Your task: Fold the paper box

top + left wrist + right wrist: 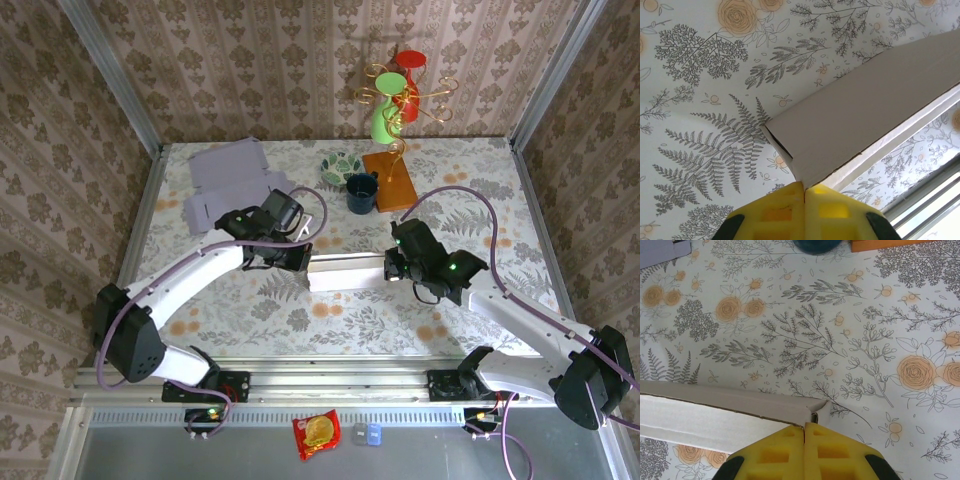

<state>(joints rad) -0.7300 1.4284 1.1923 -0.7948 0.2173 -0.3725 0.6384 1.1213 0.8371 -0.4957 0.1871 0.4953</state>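
No readable text — print on the red packet [316, 433] blurs.

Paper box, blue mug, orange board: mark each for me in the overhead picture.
paper box [348, 274], top external view, middle of its long white top face.
blue mug [361, 194], top external view, its dark opening.
orange board [393, 186], top external view, bare near half.

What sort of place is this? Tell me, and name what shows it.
Probably a robot test cell dressed as a home, not a real room: damask wallpaper panels held in a metal frame, a floral tablecloth with a mug on it, and arms bolted to an aluminium rail.
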